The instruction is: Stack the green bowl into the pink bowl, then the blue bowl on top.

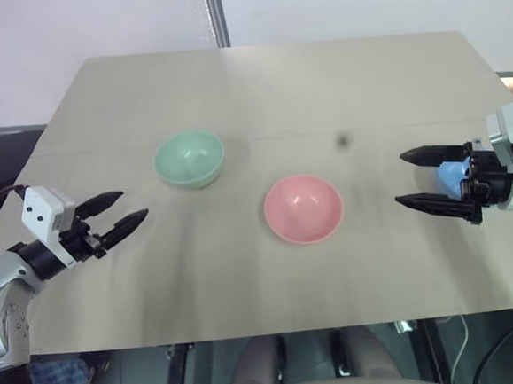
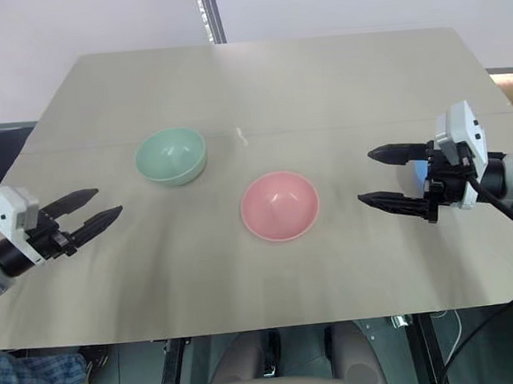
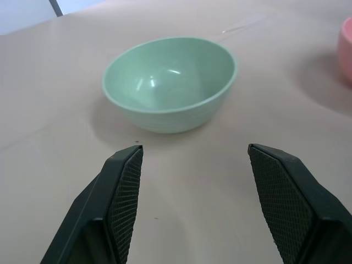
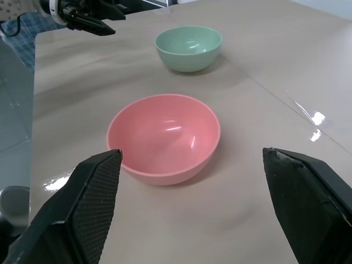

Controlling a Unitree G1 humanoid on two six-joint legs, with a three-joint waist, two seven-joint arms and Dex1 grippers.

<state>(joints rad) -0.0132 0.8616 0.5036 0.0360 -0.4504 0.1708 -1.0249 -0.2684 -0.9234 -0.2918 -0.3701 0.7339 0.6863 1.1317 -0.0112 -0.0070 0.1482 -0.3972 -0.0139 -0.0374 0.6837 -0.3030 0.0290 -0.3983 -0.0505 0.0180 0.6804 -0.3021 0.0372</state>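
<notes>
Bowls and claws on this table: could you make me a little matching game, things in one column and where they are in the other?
Things:
1. green bowl
2. pink bowl
3. blue bowl
4. left claw

Places or states:
A. near the middle of the table, empty
B. mostly hidden behind the right claw
C. open, holding nothing, by the table's left edge
D. farther back on the left half, empty

Pairs: 1-D, 2-A, 3-B, 4-C

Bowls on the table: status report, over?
Both grippers, left and right, open, empty. Green bowl and pink bowl apart, unstacked. Blue bowl half-hidden behind right gripper.
</notes>
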